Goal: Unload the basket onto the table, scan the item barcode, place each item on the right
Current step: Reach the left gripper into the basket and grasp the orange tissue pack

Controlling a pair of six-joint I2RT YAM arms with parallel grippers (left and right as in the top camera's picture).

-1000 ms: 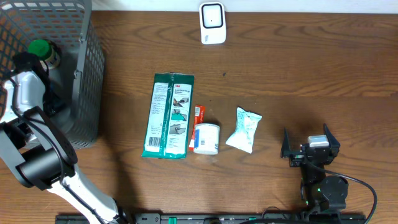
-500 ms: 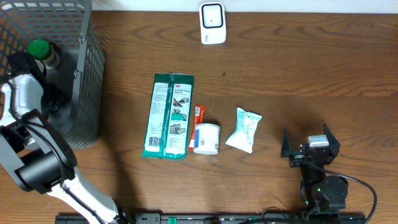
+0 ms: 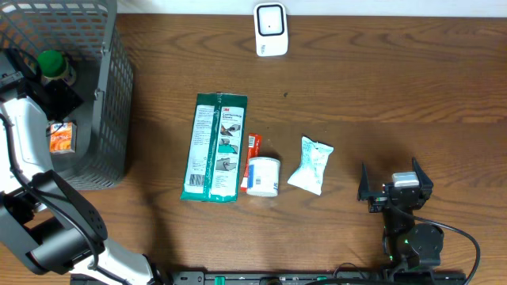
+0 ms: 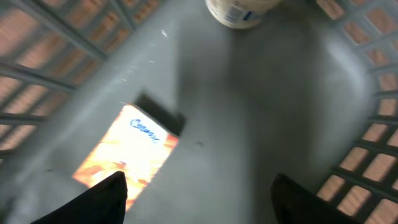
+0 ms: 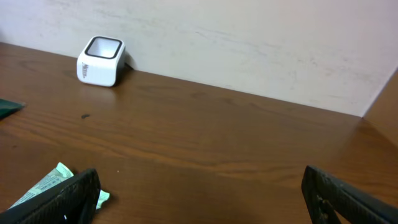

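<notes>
left jaws: apart | orange packet: beneath one jaw, basket floor

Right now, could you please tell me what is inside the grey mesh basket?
Inside the basket are an orange packet and a green-capped bottle, with the open left gripper reaching in. The arm covers part of the floor, so anything beneath it is hidden.
</notes>
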